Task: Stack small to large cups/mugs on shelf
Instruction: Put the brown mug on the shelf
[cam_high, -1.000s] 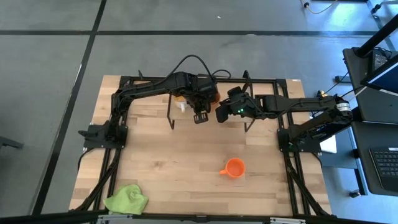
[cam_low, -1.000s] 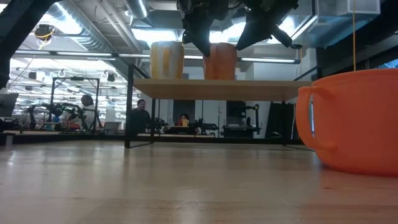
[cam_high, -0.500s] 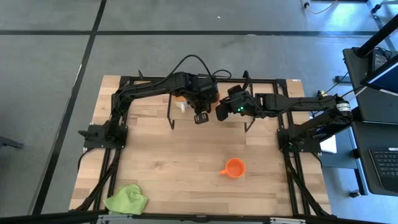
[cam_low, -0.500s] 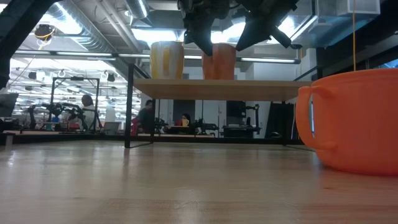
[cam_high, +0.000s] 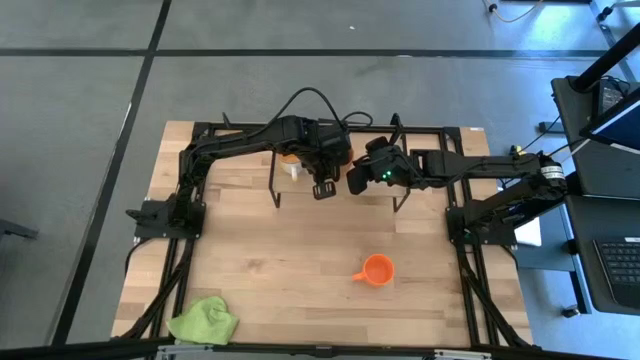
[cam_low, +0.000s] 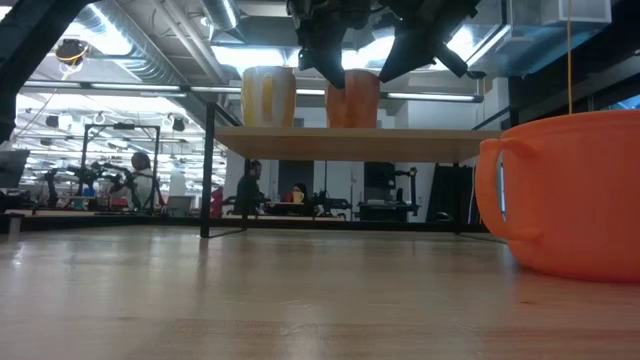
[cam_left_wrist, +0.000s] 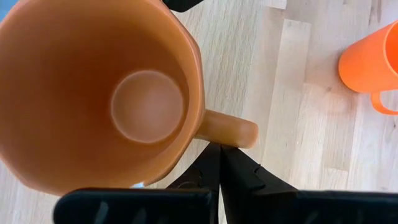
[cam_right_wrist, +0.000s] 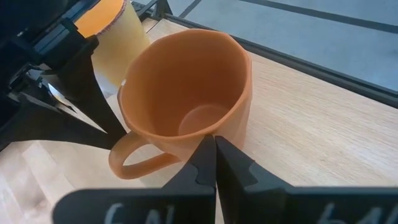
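Mugs on the shelf (cam_low: 350, 143), both tools above them.
Your left tool (cam_high: 321, 187) and right tool (cam_high: 354, 184), fingers together, hover over the brown mug (cam_right_wrist: 186, 99) beside the white mug (cam_low: 268, 96); the orange mug (cam_high: 376, 270) sits on the worktop (cam_high: 280, 260).

Both pincers, left (cam_high: 322, 188) and right (cam_high: 353, 184), closed, nearly tip to tip.

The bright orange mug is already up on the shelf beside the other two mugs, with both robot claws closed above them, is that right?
Not quite. The bright orange mug stands down on the table, as the high view shows. Only the white mug and brown mug are on the shelf, with the left gripper and right gripper shut above them.
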